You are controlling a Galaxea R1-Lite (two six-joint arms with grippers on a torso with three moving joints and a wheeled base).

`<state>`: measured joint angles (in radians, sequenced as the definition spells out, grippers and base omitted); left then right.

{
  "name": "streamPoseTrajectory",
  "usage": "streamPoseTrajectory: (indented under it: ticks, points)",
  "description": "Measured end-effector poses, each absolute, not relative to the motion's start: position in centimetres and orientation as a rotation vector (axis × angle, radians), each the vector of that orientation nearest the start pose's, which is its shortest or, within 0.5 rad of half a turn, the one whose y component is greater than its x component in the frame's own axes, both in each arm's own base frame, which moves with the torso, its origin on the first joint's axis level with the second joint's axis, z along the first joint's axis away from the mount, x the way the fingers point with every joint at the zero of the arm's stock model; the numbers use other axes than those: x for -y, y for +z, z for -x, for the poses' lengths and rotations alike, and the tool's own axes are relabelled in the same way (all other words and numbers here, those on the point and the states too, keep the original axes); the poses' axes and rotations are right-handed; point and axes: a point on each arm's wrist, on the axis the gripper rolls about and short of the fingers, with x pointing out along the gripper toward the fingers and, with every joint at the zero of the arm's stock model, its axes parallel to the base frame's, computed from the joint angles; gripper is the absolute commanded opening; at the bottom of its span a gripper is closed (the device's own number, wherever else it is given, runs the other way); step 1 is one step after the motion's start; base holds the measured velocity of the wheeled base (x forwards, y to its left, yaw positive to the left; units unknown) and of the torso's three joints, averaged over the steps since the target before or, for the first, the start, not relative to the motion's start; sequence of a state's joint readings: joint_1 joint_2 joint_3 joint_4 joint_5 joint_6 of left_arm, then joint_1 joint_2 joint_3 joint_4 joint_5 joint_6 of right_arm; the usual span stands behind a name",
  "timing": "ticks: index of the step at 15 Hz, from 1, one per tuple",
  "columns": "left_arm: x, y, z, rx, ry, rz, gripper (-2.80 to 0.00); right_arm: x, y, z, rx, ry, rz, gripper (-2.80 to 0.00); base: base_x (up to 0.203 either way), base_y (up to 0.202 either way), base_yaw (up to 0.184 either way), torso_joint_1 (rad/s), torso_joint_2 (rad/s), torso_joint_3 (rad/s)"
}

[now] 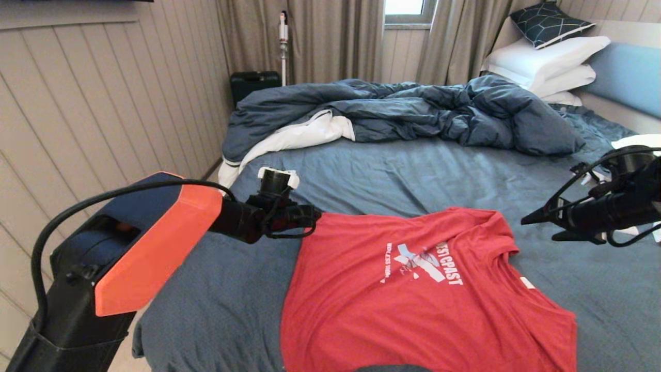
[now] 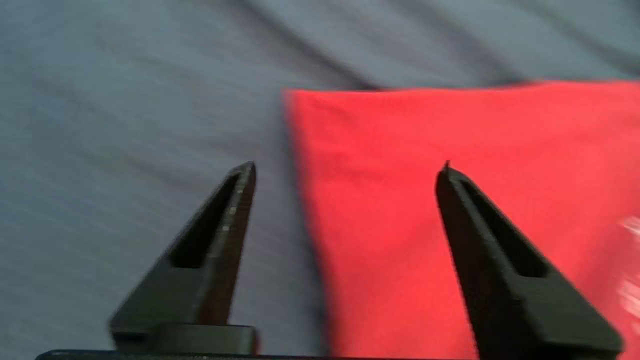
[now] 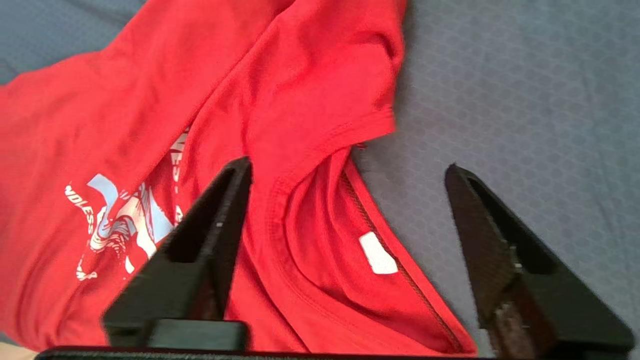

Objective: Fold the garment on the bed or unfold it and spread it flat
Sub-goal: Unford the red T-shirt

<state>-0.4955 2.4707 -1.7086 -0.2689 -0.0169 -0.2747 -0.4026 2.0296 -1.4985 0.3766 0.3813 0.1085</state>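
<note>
The garment, a red T-shirt with a white and light-blue chest print, lies face up and mostly flat on the bed. One sleeve is folded over by the collar. My left gripper hovers at the shirt's far left corner. In the left wrist view it is open and empty, straddling the red edge and the sheet. My right gripper hangs just right of the shoulder. It stands open and empty above the collar and its white label.
A rumpled dark blue duvet lies across the far half of the bed. White pillows are stacked against the light blue headboard. The panelled wall and the bed's left edge run along the left. A black case stands behind.
</note>
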Motion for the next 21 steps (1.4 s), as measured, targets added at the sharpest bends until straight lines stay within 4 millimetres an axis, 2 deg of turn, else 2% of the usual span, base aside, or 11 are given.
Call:
streamPoseTrajectory:
  ticks: [6,9,16,21]
  points:
    - [26.3,5.0,-43.9,-0.568,-0.473,0.096,0.00,14.3,16.4,-36.1,-0.832,-0.062,-0.443,0.00,0.000,0.000,0.000,0.000,0.00,0.000]
    - [27.1,4.7,-44.2,-0.561,-0.483,0.093,0.00,14.4,16.2,-36.1,-0.835,-0.064,-0.445,0.00,0.000,0.000,0.000,0.000,0.00,0.000]
    - [27.1,4.4,-45.6,-0.513,-0.353,0.073,0.00,14.4,16.1,-36.0,-0.838,-0.062,-0.445,0.00,0.000,0.000,0.000,0.000,0.00,0.000]
    - [26.6,3.7,-46.0,-0.513,-0.335,0.059,0.00,14.3,16.0,-35.9,-0.843,-0.061,-0.447,0.00,0.000,0.000,0.000,0.000,0.00,0.000]
